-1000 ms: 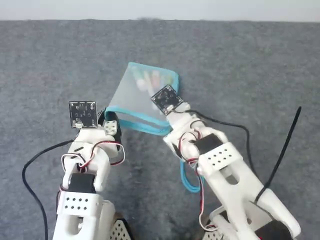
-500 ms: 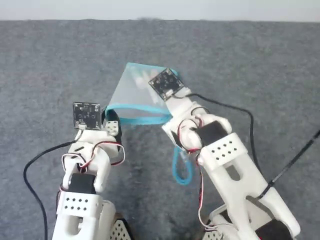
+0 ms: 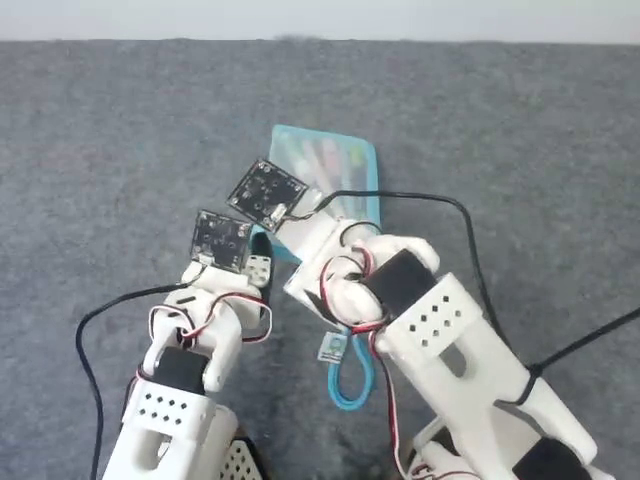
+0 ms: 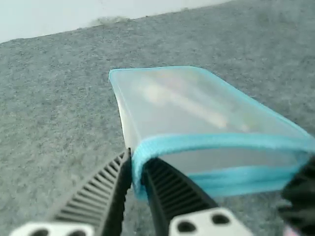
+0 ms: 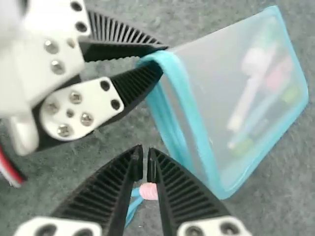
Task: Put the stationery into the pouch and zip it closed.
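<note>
On the grey table (image 3: 100,130), the translucent pouch (image 3: 335,170) holds the stationery (image 5: 256,98); left claw (image 4: 137,164) clamps its blue corner, right claw (image 5: 143,152) is shut on nothing; the pouch's mouth is still open

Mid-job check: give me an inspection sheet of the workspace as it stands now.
Surface: grey felt mat, flat.
Job's things: translucent teal-edged pouch with stationery inside; its mouth is still open.
Zip-pull cord: teal loop with a small tag, by the right arm.
Grippers: left gripper shut on the pouch's teal-edged corner; right gripper shut, empty.
Cables: black cable arching off the right arm, another by the left.
Surroundings: pale wall beyond the mat.
</note>
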Tool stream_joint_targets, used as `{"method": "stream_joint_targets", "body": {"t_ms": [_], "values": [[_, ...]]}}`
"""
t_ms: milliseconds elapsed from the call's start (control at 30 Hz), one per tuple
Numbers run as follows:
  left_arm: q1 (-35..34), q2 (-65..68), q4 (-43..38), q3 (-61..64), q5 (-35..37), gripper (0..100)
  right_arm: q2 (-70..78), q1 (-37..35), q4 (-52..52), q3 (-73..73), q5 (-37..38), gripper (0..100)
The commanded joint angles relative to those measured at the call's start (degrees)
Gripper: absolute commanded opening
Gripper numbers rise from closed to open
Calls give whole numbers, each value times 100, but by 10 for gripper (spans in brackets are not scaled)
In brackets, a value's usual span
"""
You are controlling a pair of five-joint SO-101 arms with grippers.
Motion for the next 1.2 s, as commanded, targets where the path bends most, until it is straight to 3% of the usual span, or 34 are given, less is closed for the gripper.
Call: {"method": "stream_joint_targets", "body": {"t_ms": [0,100,300,533,867,1167], "values": [[44,-53,-18,-119,-62,10,-84,-101,4,-193,97,6],[-193,-53,-26,-145,-26,10,-84,57,48,-44,70,7],[-668,-62,-53,-259,273,10,-92,1059,101,519,-167,43],[-712,-62,-176,-251,378,11,-66,549,-48,923,-1292,147],[-721,-62,-211,-242,387,11,-22,-4,-743,1477,-1363,204],[-703,-62,-202,-242,387,11,-13,532,-1956,2233,-1371,202]]}}
